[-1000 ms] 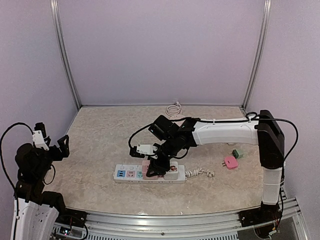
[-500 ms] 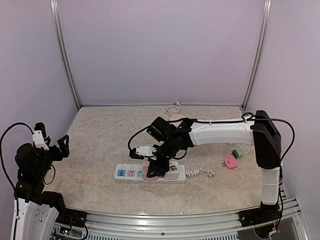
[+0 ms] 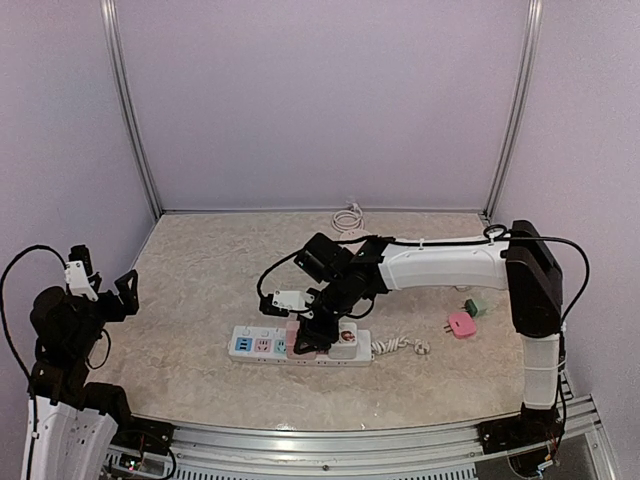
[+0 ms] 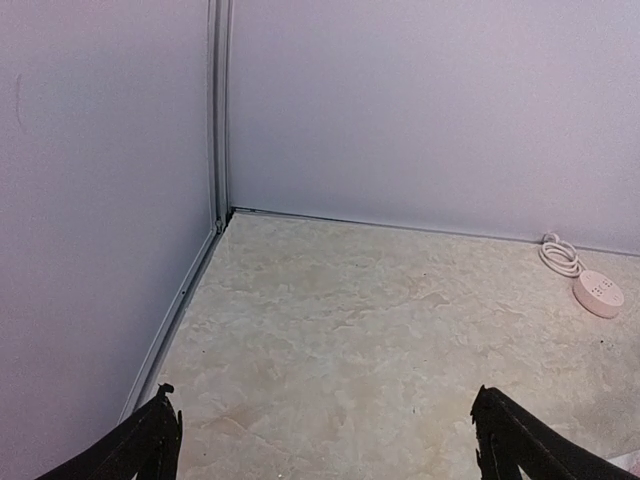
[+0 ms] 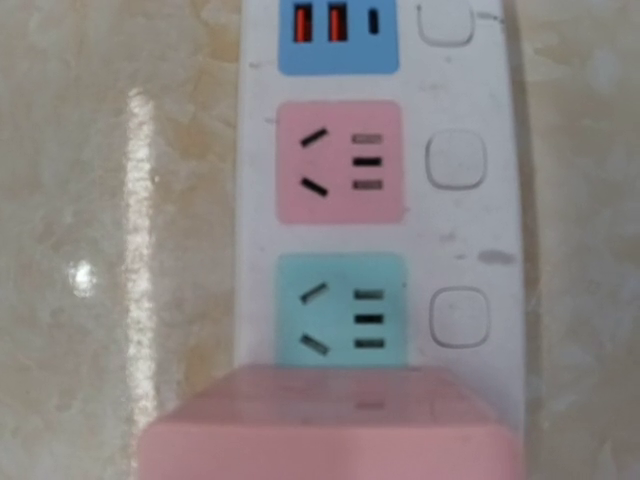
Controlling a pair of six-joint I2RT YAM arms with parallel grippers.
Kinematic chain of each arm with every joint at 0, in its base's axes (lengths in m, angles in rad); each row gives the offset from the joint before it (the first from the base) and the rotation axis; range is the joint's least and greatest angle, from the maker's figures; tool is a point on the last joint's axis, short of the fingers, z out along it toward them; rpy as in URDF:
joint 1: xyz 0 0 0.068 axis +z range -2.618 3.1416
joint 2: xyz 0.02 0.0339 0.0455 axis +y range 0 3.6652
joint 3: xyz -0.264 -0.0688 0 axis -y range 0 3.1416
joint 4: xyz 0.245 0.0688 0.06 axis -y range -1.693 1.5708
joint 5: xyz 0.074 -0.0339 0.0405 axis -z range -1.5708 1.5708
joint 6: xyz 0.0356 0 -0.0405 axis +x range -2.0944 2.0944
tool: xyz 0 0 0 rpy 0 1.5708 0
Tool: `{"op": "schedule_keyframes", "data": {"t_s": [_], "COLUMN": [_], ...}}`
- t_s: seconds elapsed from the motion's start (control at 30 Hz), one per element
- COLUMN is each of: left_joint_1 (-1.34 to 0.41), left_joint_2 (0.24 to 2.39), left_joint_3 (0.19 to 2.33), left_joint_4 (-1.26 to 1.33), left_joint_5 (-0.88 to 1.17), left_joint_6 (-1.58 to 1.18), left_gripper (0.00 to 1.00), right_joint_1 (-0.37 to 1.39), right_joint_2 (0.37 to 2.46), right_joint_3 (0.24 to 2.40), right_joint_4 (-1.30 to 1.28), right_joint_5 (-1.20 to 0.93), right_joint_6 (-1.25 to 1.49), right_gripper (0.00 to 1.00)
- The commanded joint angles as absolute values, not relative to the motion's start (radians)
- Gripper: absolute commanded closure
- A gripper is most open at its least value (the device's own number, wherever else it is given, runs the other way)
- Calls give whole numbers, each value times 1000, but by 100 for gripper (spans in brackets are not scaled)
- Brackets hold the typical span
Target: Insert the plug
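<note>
- The right gripper [image 3: 303, 338] is out over the middle of the beige marbled table [image 3: 200, 270], towards its near edge. From above, its black fingers look clenched on the pink block-shaped plastic plug [image 5: 330, 430]. The wrist view does not show the fingers, so I go by the overhead view.
- The plug sits on, or just over, the long white plastic power strip [image 5: 480, 250], at the slot immediately right of the teal socket [image 5: 342, 310]. Further left along the strip come the pink socket [image 5: 340, 162] and the blue USB panel [image 5: 337, 30].
- I cannot tell whether the prongs are in their holes yet, because the plug's own body covers them.
- To my eye the step in hand is the push home. It wants the plug square to the strip, its edge parallel with the teal socket's edge. The pressure should go straight down without leaning, since the strip seems to lie loose on the table and could slide or tip.
- If it balks, a small nudge along the strip would serve better than more force.
- The left gripper [image 4: 325, 445] is parked at the left edge, well apart, its jaws released wide and holding nothing.
- A small pink spare plug [image 3: 460, 323] and a green spare plug [image 3: 476, 307] lie near the right side, well apart from the strip.
</note>
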State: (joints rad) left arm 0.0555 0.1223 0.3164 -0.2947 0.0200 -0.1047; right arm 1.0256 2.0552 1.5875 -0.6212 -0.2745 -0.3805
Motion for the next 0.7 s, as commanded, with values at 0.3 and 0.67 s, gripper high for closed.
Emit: {"op": "schedule_keyframes", "data": {"t_s": [0.3,0.67], "left_joint_1": [43,45], "left_joint_2": [97,62], "left_joint_3": [308,307], "left_joint_4": [-287,-286], "left_joint_5": [40,47], "left_joint_6": [-95,-92], "left_gripper": [1,1], "right_joint_1": [1051,1073], "right_joint_2": [2007,1853], "right_joint_3": [1749,1703], "right_joint_4": [-748,-645], "right_joint_5": [-149,-179], "right_joint_6": [-342,-22], "right_gripper": [0,22]}}
